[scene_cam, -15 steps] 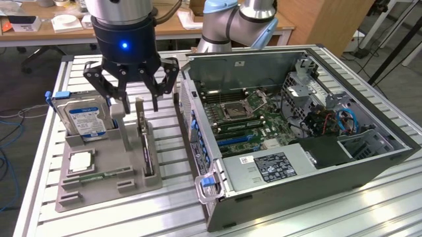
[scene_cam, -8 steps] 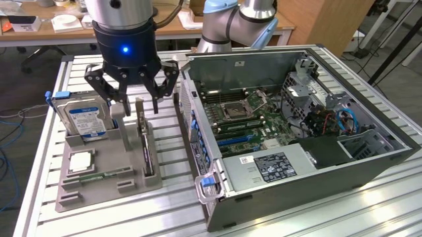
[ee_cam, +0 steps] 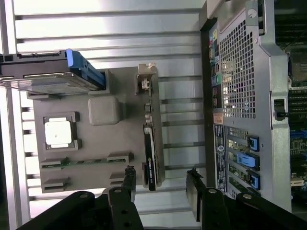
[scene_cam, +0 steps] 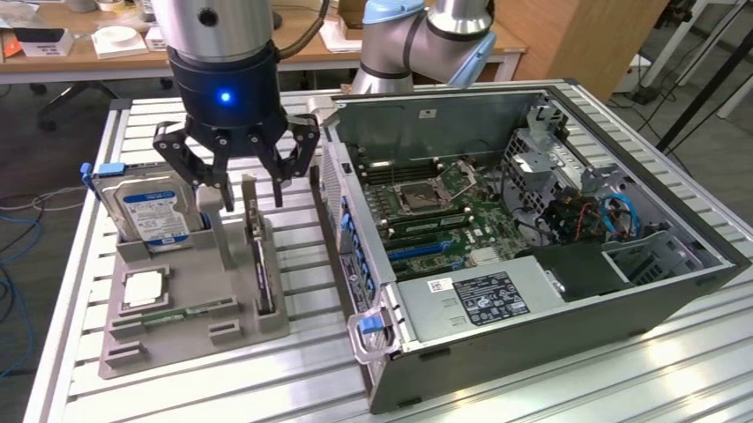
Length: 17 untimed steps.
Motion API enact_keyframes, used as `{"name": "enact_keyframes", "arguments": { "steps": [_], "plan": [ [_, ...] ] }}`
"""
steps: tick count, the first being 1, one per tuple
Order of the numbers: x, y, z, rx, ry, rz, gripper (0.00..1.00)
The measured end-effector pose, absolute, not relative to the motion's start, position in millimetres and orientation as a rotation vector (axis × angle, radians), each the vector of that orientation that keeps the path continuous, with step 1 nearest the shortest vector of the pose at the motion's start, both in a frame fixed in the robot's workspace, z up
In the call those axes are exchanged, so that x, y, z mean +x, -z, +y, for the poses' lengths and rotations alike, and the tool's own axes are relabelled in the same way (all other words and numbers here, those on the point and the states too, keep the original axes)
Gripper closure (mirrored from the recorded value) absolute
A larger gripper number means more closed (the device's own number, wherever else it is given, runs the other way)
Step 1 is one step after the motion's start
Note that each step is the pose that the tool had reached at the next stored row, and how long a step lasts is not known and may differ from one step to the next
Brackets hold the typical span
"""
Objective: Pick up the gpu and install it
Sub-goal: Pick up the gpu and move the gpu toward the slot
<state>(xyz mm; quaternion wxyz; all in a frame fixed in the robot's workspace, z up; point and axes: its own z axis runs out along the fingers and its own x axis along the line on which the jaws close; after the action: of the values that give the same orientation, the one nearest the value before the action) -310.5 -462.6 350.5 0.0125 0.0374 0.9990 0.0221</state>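
1. The gpu, a slim green circuit board with a black cooler block and a silver end bracket, stands on edge in a slot of the grey plastic holder tray. It is between the blue-labelled silver hard drive and the open grey computer case
2. We judge it light and stiff but fragile: bare components and edge contacts should not be squeezed, so the flat faces near the upper edge look the safest hold
3. The black multi-fingered gripper hangs above the card with its fingers spread wide, holding nothing and touching nothing we can see
4. In the wrist view the card runs between the fingers, nearer one side than the other
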Motion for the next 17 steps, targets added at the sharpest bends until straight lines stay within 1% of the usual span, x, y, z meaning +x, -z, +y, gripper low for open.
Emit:
{"name": "enact_keyframes", "arguments": {
  "steps": [17],
  "plan": [
    [-310.5,-340.4,-462.6,0.117,-0.069,3.114,0.45]
  ]
}}
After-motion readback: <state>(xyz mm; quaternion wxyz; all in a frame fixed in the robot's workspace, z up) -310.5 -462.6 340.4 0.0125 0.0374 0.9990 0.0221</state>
